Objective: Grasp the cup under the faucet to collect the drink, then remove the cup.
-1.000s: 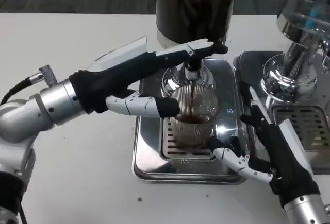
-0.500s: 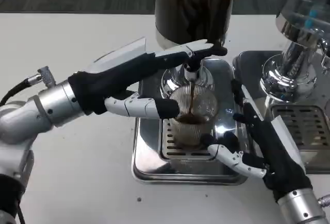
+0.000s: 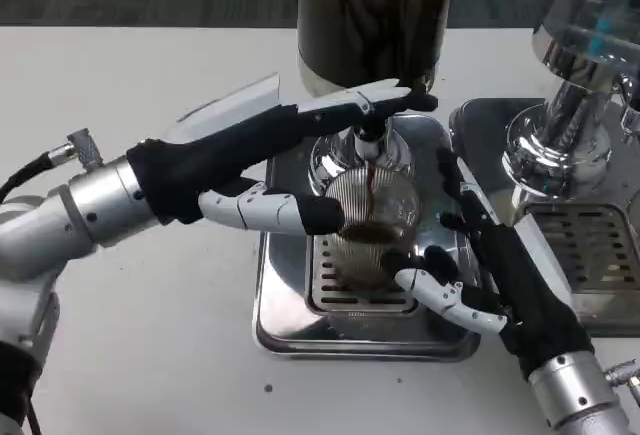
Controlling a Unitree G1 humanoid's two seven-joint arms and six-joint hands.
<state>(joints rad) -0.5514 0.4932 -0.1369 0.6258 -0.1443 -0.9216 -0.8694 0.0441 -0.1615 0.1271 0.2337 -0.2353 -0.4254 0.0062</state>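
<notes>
A ribbed clear cup (image 3: 372, 227) stands on the steel drip tray (image 3: 285, 327) under the faucet (image 3: 371, 140). A thin dark stream runs into it, and dark drink fills its lower part. My left hand (image 3: 245, 160) reaches in from the left. Its long fingers lie over the faucet lever, and its thumb lies against the cup's left side. My right hand (image 3: 492, 277) comes in from the lower right with fingers spread. Its thumb is by the cup's base and its fingers stand just right of the cup, holding nothing.
The dark drink tank (image 3: 375, 15) rises right behind the faucet. A second chrome dispenser (image 3: 575, 105) with its own grated tray (image 3: 590, 255) stands close at the right. White tabletop (image 3: 130, 335) lies left and in front of the tray.
My right hand has moved slightly to the left, closing in on the cup. The left hand stays on the lever, and the drink level has risen a little.
</notes>
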